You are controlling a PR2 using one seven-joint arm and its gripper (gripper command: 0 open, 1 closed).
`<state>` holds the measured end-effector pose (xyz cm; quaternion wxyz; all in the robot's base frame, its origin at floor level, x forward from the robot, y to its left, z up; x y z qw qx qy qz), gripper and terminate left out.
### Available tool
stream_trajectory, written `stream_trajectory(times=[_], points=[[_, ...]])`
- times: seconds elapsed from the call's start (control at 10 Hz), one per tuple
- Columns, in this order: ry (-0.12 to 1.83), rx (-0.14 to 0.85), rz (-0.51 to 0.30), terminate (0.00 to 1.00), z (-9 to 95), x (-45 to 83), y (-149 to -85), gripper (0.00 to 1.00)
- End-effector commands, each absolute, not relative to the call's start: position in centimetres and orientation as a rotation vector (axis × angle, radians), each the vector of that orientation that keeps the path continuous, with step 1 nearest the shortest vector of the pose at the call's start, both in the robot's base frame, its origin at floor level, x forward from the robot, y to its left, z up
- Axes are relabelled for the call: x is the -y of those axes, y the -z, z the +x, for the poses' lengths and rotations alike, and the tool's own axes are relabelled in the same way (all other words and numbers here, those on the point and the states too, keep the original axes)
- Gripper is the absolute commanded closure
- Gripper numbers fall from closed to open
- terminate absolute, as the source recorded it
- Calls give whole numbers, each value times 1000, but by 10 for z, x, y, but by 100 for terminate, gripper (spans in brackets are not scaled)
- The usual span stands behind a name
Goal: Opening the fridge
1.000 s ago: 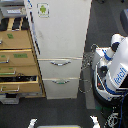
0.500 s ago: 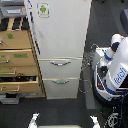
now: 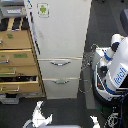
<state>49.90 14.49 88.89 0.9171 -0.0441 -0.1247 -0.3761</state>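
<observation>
Exterior view: the fridge (image 3: 60,45), a tall cream box with flat, smooth panels, stands upright at centre frame, its large upper door closed and carrying a small sticker with a green logo (image 3: 43,9) near the top. Below the door sit two shallow drawers, each fronted by a curved silver handle (image 3: 60,62). Hard against the fridge on the exterior view's left is a tan wooden drawer cabinet (image 3: 19,62), one lower drawer pulled out. Another robot's rounded white-and-blue body (image 3: 114,70) stands on the dark floor at the exterior view's right, well apart from the door. Two pale, blurred shapes at the bottom edge may be my jaws (image 3: 40,118); whether they are apart or together I cannot tell.
</observation>
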Motion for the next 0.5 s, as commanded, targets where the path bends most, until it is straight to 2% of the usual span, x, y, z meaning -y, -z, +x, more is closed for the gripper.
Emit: stream_trajectory(times=[0.1, 0.5], points=[[712, 330, -75, 0, 576, -118, -930, 0], [519, 367, -10, 0, 677, -149, -984, 0]])
